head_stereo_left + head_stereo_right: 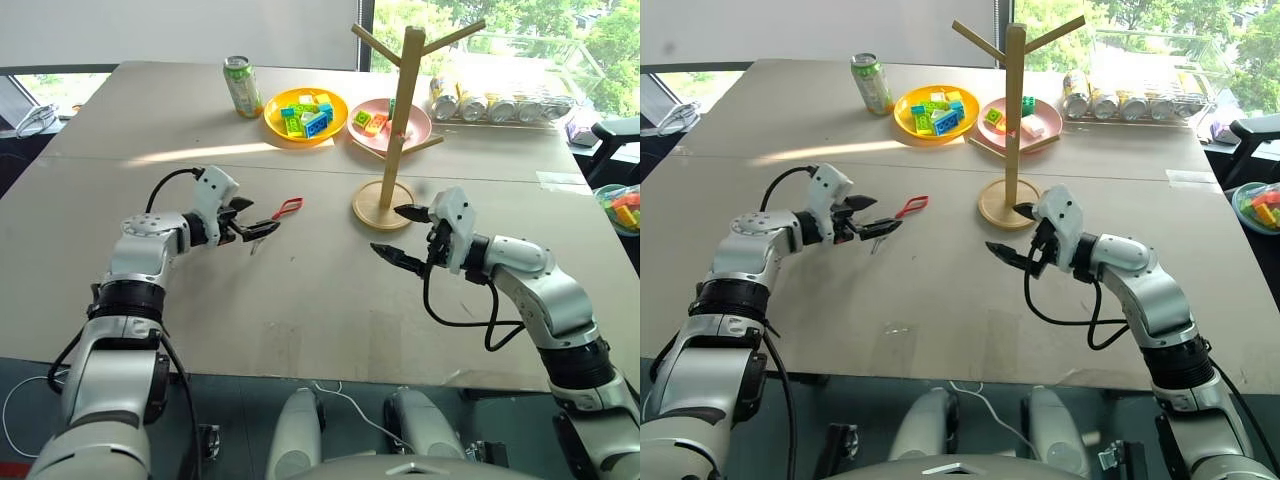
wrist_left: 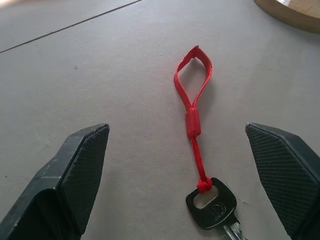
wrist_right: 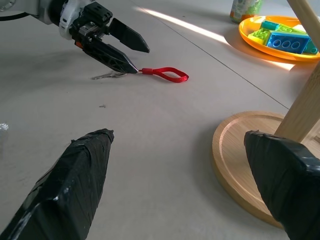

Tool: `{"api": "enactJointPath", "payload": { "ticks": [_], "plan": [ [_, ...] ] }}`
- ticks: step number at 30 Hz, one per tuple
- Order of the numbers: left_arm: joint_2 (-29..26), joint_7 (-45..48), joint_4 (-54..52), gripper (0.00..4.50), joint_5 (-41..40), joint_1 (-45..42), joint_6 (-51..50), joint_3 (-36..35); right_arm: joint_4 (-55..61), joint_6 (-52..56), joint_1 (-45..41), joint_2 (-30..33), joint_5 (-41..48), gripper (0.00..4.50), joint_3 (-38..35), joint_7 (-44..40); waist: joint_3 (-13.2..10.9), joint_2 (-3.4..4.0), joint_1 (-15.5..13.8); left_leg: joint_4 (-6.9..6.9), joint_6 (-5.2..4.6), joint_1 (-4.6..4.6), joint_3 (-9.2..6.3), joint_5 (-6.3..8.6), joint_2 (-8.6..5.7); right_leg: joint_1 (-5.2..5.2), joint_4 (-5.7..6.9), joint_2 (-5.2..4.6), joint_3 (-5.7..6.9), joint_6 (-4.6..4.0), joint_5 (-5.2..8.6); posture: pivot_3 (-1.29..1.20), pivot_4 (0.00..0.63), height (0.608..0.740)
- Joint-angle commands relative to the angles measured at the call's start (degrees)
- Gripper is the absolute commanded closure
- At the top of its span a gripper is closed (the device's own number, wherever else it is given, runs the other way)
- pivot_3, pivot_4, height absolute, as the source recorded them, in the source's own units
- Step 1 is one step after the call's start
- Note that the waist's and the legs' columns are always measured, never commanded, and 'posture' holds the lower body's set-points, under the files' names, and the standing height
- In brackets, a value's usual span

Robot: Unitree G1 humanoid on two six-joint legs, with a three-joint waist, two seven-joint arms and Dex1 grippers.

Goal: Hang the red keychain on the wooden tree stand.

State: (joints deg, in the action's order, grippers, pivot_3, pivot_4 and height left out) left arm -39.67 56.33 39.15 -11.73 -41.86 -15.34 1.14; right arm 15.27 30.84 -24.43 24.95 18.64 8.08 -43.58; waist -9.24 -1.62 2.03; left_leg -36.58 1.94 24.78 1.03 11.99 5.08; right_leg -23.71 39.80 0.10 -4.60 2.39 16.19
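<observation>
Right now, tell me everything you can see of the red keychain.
The keychain is a thin red woven cord, doubled into an open loop at one end and pinched by a small red sleeve near the middle. It is knotted through the hole in the dark head of a silver key. It lies flat on the grey table, loop end toward the stand. The open left gripper hovers at the key end; contact is unclear.

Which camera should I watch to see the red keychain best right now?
The left wrist view: the red keychain lies flat on the table between the open left gripper's fingers, loop and key both plain. The eye views show a small red loop; the right wrist view shows it side-on.
</observation>
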Motion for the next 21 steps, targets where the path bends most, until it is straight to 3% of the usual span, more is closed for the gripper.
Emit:
{"api": "enactJointPath", "payload": {
  "ticks": [1, 11, 14, 19, 20, 21],
  "plan": [
    [0.7, 1.5, 4.6, 0.00, 2.8, -3.1, 4.7, 1.0, 3.6, 0.3, 0.0, 0.6, 0.7, 0.01, -0.7, 0.5, 0.0, 0.00, 0.0, -0.01, 0.00, 0.00, 0.00, 0.00, 0.00, 0.00, 0.00, 0.00, 0.00, 0.00, 0.00, 0.00, 0.150, 0.733],
    [4.7, 1.3, 14.7, 0.00, 6.4, -7.1, 12.0, 1.1, 6.0, 1.8, 0.5, 1.0, 0.8, 0.01, -1.0, 2.3, 0.0, 0.00, -0.6, -0.05, 0.00, 0.00, -0.01, 0.00, 0.00, 0.02, 0.03, -0.01, 0.01, 0.01, 0.00, 0.00, 0.150, 0.733],
    [5.7, 1.0, 16.3, 0.69, 6.6, -7.8, 13.1, 0.8, 6.3, 2.2, 0.5, 1.3, 0.8, 0.00, -1.2, 2.6, 0.0, 0.00, -1.2, -0.08, 0.00, -0.01, -0.01, 0.00, 0.00, 0.03, 0.05, -0.01, 0.01, 0.01, 0.00, 0.00, 0.150, 0.733],
    [6.0, 1.2, 17.2, 2.56, 7.3, -7.5, 14.7, 1.0, 6.5, 2.5, 0.4, 1.8, 0.7, 0.00, -1.6, 2.9, 0.0, 0.00, -1.3, -0.11, 0.00, 0.03, 0.00, 0.00, -0.01, 0.04, 0.01, -0.02, 0.01, 0.01, 0.00, 0.00, 0.150, 0.733],
    [6.0, 1.0, 17.4, 3.15, 7.3, -7.6, 14.8, 0.8, 6.2, 2.4, 0.3, 2.0, 0.5, 0.00, -1.6, 3.1, 0.0, 0.00, -1.3, -0.10, 0.00, 0.02, 0.00, 0.00, -0.01, 0.04, 0.02, -0.01, 0.01, 0.01, 0.00, 0.00, 0.150, 0.733],
    [6.1, 0.9, 17.5, 3.34, 7.3, -7.6, 14.9, 0.7, 6.0, 2.2, 0.2, 2.1, 0.3, 0.00, -1.6, 3.2, 0.0, 0.00, -1.3, -0.10, 0.00, 0.01, 0.00, 0.00, -0.01, 0.04, 0.02, -0.01, 0.01, 0.01, 0.00, 0.00, 0.150, 0.733]
  ]
}}
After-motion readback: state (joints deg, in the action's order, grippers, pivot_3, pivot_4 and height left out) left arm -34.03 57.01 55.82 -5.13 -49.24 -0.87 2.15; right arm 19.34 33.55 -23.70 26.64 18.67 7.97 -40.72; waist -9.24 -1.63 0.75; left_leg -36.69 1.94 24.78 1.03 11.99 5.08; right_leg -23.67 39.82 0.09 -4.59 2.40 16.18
